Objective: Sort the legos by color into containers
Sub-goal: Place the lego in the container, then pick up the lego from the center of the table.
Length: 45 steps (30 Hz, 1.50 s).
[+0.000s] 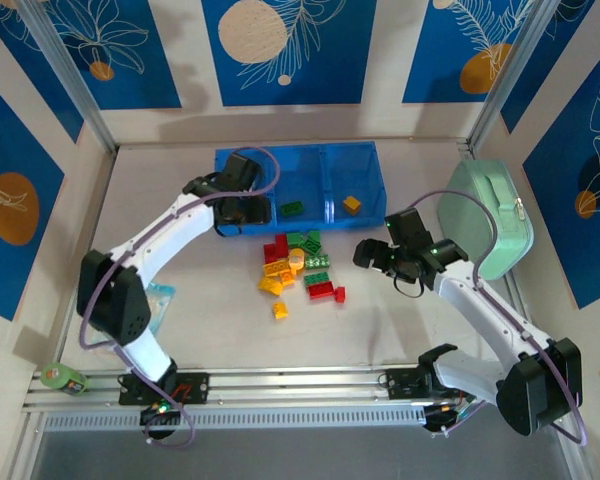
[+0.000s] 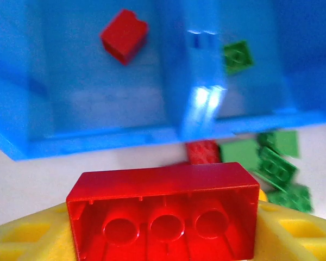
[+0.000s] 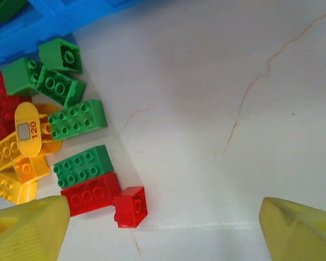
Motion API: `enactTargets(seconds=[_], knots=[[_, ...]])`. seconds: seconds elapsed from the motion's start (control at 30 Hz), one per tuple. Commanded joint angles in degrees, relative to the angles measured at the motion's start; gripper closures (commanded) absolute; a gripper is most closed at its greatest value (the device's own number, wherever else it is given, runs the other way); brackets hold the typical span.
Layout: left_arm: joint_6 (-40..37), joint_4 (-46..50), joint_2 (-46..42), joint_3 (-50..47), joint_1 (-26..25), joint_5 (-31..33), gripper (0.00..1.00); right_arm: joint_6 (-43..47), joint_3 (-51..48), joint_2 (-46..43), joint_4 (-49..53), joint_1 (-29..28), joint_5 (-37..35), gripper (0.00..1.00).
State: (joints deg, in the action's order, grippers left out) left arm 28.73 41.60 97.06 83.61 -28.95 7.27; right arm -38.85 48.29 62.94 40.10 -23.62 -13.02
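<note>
My left gripper (image 1: 246, 209) is shut on a long red lego (image 2: 163, 209), its hollow underside facing the wrist camera, just in front of the blue tray's (image 1: 298, 160) near wall (image 2: 98, 136). The left compartment holds a small red brick (image 2: 124, 35), the middle a green one (image 1: 293, 208), the right an orange one (image 1: 352, 204). A pile of red, green and yellow legos (image 1: 298, 265) lies on the table in front of the tray. My right gripper (image 1: 378, 256) hangs open to the right of the pile, its yellow fingers (image 3: 27, 231) wide apart, with a small red brick (image 3: 131, 206) below it.
A mint-green case with a handle (image 1: 492, 220) stands at the right wall. A pale blue packet (image 1: 163, 300) lies by the left arm. A green jar sits at the front left beside the metal rail (image 1: 300, 385).
</note>
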Motion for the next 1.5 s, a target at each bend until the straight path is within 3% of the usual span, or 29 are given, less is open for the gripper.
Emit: enactTargets(seconds=[0.0, 0.33, 0.53, 0.6, 0.7, 1.07, 1.33, 1.47], knots=[[-2.97, -0.31, 5.29, 3.1, 4.17, -2.55, 0.34, -0.21, -0.02, 1.05, -0.68, -1.74, 1.51, 0.1], [-3.9, -0.27, 17.21, 12.18, 9.78, -5.95, 0.32, -0.7, 3.15, 6.0, 0.56, -6.3, -0.84, 0.1], [-4.74, 2.06, 17.39, 16.82, 9.88, -6.96, 0.22, -0.85, 3.76, 6.67, 0.9, -6.82, -1.02, 0.1], [-4.67, 1.73, 15.62, 16.42, 9.62, -7.27, 0.14, -0.9, 3.83, 6.75, 0.98, -6.96, -1.1, 0.1], [-4.6, 1.64, 12.13, 15.02, 9.44, -7.21, 0.14, -0.75, 4.09, 6.76, 1.07, -7.13, -1.13, 0.1], [-4.27, -7.03, -10.39, -6.44, 8.56, -11.31, 0.16, 2.19, 5.91, 13.52, 3.3, -11.54, -0.89, 0.11], [-1.6, -9.35, -23.47, -23.89, 8.44, -12.01, 0.17, 0.66, 7.58, 23.07, 2.62, -15.05, -1.04, 0.36], [-0.83, -9.44, -27.2, -28.83, 8.41, -11.23, 0.17, -0.07, 8.56, 26.5, 2.96, -16.09, -1.03, 0.38]])
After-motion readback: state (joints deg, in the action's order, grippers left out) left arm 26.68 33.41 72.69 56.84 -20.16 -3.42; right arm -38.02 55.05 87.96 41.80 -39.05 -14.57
